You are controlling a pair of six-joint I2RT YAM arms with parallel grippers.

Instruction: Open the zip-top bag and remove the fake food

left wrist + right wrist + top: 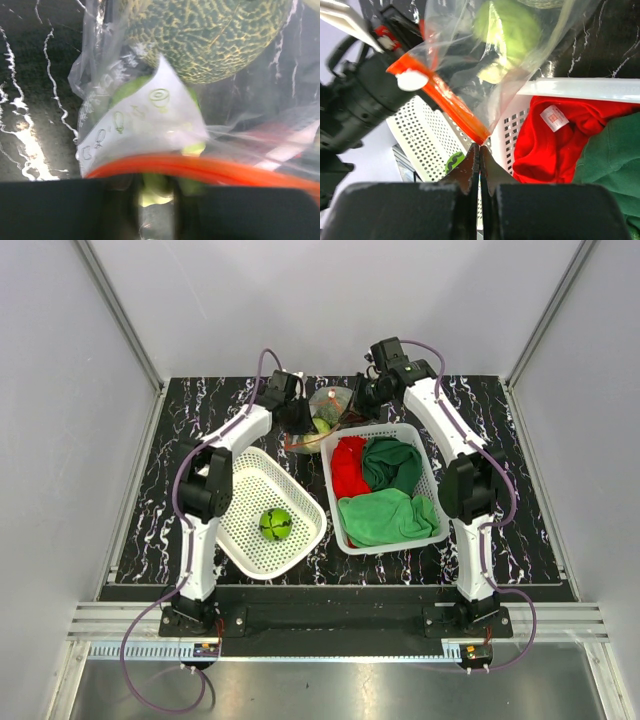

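Note:
The clear zip-top bag [330, 405] rests on the table between my two grippers, behind the baskets. Its red-orange zip strip [215, 171] runs across the left wrist view and slants down in the right wrist view [445, 100]. Inside the bag are a netted grey-green ball [210, 35] and a pale yellow-green ball [512, 25]. My left gripper [296, 418] pinches the bag's plastic at the strip [157, 200]. My right gripper [480, 146] is shut at the strip's end [362, 392]. A bright green ball [276, 524] lies in the left basket.
A white perforated basket [240, 540] sits front left. A second white basket [375, 428] on the right holds a red cloth [348, 465] and green cloths [385, 515]; its rim [580, 87] lies just in front of the bag. Grey walls enclose the black marbled table.

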